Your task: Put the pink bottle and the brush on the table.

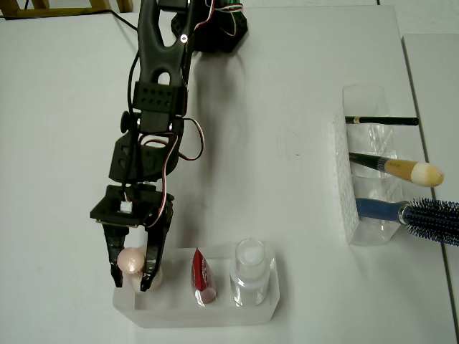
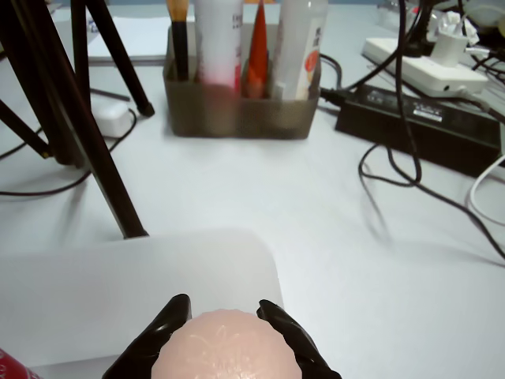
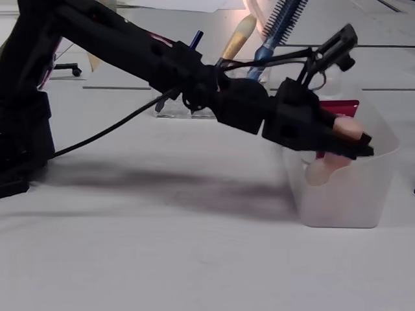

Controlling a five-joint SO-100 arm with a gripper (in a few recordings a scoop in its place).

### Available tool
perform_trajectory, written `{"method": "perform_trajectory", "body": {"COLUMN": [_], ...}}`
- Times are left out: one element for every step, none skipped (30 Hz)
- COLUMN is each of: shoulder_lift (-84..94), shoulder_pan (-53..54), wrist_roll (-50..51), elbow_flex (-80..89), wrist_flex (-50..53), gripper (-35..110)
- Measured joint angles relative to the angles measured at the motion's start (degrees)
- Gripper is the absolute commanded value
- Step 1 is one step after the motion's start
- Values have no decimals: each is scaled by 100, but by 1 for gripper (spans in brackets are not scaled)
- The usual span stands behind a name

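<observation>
The pink bottle (image 1: 132,260) is held tilted, off the floor of the left end of a clear bin (image 1: 208,315) near the front edge of the white table (image 1: 287,179). My gripper (image 1: 131,283) reaches out nearly level to it, its black fingers pressed against both sides of the rounded cap (image 2: 225,351). In the fixed view the cap (image 3: 349,127) sits between the fingertips (image 3: 363,139) and the bottle's body (image 3: 321,172) is inside the bin. The brush (image 1: 398,169) with tan ferrule and cream tip leans in a clear holder (image 1: 356,215) at the right, also visible from the side (image 3: 237,35).
A red tube (image 1: 201,276) and a clear bottle with white cap (image 1: 251,262) share the bin. The holder also carries a blue hairbrush (image 1: 430,216) and a thin dark stick (image 1: 380,120). Tripod legs (image 2: 95,134) and cables (image 2: 410,174) lie farther across the table.
</observation>
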Motion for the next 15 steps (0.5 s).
{"method": "perform_trajectory", "body": {"shoulder_lift": [70,123,211,264,316,396,483,571,677,782,853,940,1002,1099,1178], "shoulder_pan": [0,9,18,18,26,35,35,44,44,44,44,44,44,44,44], "wrist_roll": [0,0,0,0,0,0,0,0,0,0,0,0,0,0,-35], "elbow_flex": [0,0,0,0,0,0,0,0,0,0,0,0,0,0,0], "wrist_flex": [9,62,123,176,220,281,325,396,466,571,659,773,861,984,1081], "gripper": [0,0,0,0,0,0,0,0,0,0,0,0,0,0,0]}}
